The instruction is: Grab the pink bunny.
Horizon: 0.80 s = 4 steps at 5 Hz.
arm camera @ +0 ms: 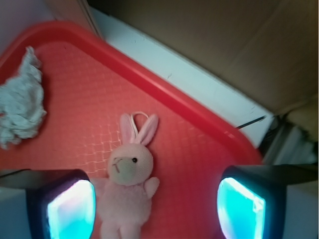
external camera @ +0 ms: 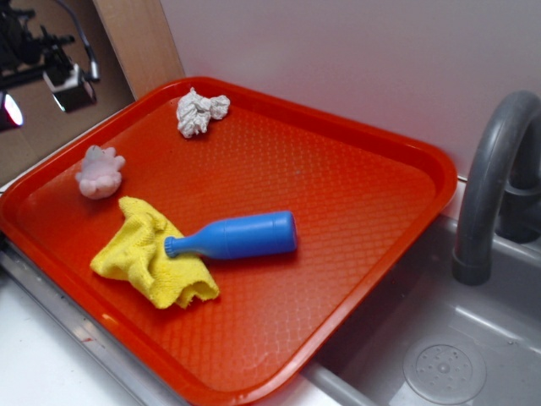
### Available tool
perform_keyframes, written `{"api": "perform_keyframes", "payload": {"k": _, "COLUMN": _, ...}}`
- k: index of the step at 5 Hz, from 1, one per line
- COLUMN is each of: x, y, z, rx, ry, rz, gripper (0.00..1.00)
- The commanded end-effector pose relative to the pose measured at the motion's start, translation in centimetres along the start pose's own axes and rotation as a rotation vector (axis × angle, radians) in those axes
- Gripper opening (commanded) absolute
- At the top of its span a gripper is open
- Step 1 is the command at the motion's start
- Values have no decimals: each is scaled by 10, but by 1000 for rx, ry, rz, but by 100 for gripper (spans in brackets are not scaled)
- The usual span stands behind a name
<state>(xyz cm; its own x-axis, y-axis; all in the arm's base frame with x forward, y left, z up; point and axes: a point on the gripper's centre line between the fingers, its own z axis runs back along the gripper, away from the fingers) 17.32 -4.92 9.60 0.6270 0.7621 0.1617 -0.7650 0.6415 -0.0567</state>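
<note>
Gripper fingers are seen nearest the wrist lens: two dark pads with glowing cyan faces, one at lower left, one at lower right. The gripper is spread wide, released, nothing clasped between the pads.

Red tray: the largest item, textured, raised rim; it is set on a pale counter beside a grey sink. A grey faucet is arched over the sink at right.

Blue bottle: laid on its side near the tray's middle, its narrow neck pointed left and resting on the cloth.

Yellow cloth: crumpled near the tray's front-left rim, partly under the bottle neck.

Paper wad: white-grey, crumpled, placed near the tray's back corner, well apart from the bottle. It is also seen at the left edge of the wrist view.

Pink bunny: found on the tray by the left rim, just behind the cloth in the exterior view. In the wrist view it is laid face up, ears pointed away from the lens, its body just beside the left pad and lying between the two pads. No contact can be confirmed.
</note>
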Motion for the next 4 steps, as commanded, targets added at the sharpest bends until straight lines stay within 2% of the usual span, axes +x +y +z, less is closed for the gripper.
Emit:
{"api": "perform_keyframes", "payload": {"k": 1, "x": -8, "y": -29, "z": -50, "rx": -176, "ry": 39, "rz": -48, "gripper": 100}}
{"api": "perform_keyframes", "payload": {"k": 2, "x": -10, "y": -31, "z": -64, "rx": -186, "ry": 42, "rz": -78, "gripper": 100}}
{"api": "perform_keyframes", "payload": {"k": 3, "x": -16, "y": -30, "z": -61, "rx": -155, "ry": 25, "rz": -111, "gripper": 0}}
{"api": "perform_keyframes", "payload": {"k": 4, "x": -17, "y": -32, "z": -52, "rx": -129, "ry": 33, "rz": -206, "gripper": 0}}
